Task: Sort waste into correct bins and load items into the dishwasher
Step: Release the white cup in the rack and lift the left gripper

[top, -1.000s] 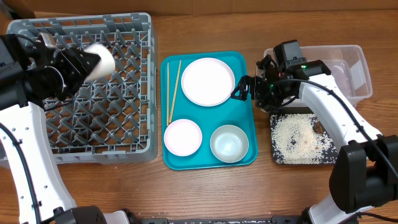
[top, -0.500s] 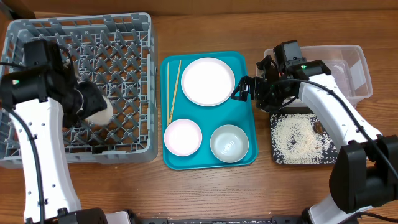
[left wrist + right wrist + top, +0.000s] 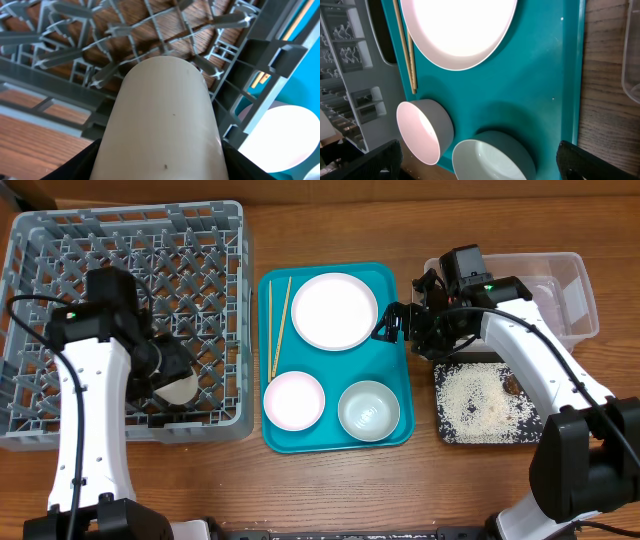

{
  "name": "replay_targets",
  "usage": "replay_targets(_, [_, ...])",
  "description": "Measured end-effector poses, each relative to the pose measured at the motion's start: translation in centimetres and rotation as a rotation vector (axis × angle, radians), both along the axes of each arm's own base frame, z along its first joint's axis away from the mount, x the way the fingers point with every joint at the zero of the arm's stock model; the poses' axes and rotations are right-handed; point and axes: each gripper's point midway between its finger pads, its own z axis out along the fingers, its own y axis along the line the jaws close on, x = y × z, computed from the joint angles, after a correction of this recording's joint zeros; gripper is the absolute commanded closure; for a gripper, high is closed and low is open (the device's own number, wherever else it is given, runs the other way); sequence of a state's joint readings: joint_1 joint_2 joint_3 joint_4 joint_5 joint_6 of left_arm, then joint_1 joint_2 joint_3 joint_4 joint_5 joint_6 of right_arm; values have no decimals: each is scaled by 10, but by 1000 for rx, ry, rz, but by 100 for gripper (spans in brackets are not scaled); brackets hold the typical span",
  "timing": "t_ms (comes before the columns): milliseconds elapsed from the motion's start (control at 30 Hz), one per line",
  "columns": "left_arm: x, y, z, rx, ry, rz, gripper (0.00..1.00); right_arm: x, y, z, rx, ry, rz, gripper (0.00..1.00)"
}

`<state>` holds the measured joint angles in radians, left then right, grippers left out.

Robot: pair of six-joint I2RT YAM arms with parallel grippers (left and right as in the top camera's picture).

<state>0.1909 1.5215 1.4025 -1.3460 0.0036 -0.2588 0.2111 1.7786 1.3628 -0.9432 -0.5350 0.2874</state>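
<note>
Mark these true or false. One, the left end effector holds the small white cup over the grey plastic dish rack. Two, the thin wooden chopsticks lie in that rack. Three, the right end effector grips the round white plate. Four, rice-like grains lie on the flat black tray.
1. True. The left end effector is closed on the small white cup over the grey plastic dish rack.
2. False. The thin wooden chopsticks lie on the teal serving tray, left of the round white plate.
3. False. The right end effector is open and empty beside the plate's right edge.
4. True. The whitish rice-like grains lie on the flat black tray.
</note>
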Motion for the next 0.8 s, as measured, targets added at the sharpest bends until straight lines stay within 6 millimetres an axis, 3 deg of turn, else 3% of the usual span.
replay_targets(267, [-10, -4, -25, 23, 55, -3, 66, 0, 0, 0, 0, 0, 0, 0])
replay_targets(800, [-6, -2, -35, 36, 41, 7, 62, 0, 0, 0, -1, 2, 0, 0])
